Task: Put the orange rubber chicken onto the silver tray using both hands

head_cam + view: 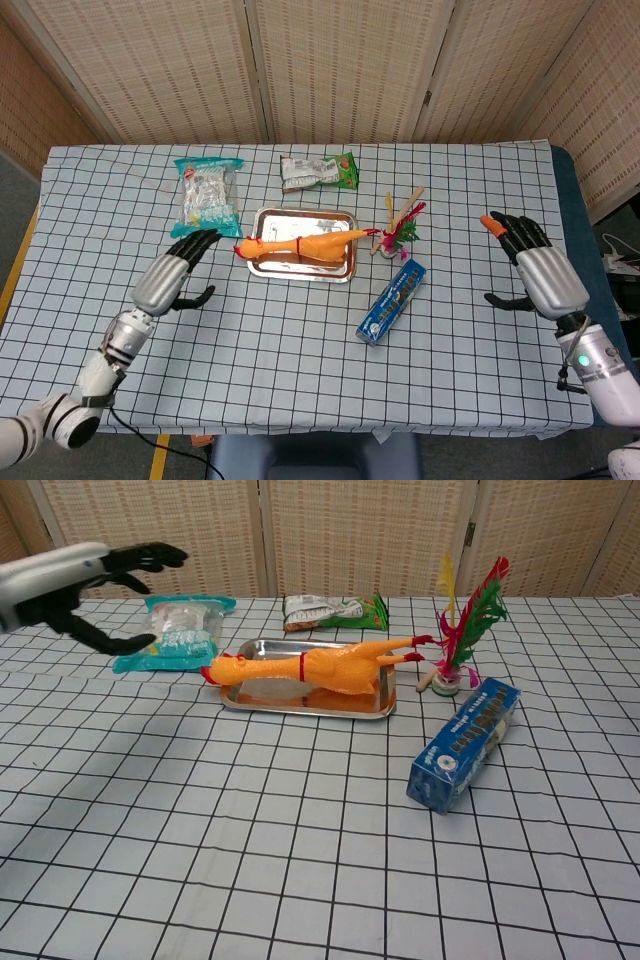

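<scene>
Shallow rectangular silver tray [270, 216] [390, 706], shiny metal w/ rounded corners, sits near the middle of a table covered in a white cloth w/ black grid [300, 330] [250, 860]. In the tray lies the orange rubber chicken [300, 244] [310, 666], long & smooth, on its side; its head pokes over the tray's left rim, its red feet over the right rim. Left hand [172, 275] [85, 585], silver back w/ black fingers, hovers to the left of the tray, fingers spread apart, holding nothing, well clear of the chicken. Right hand [535, 268], seen in head view only, is out near the table's right edge, fingers also spread & empty; one fingertip is orange. Just right of the tray stands a feather shuttlecock [398, 228] [462, 620] w/ red, green & yellow plumes. Nearer the front, a blue rectangular box [392, 300] [465, 742] lies at an angle. Behind the tray: a crinkly clear snack bag w/ teal edges [207, 195] [175, 630] to the left, & a green-&-white packet [320, 171] [335, 612] near the back edge. Front half of the cloth is bare grid. Woven reed screens [330, 60] [360, 530] stand behind.
</scene>
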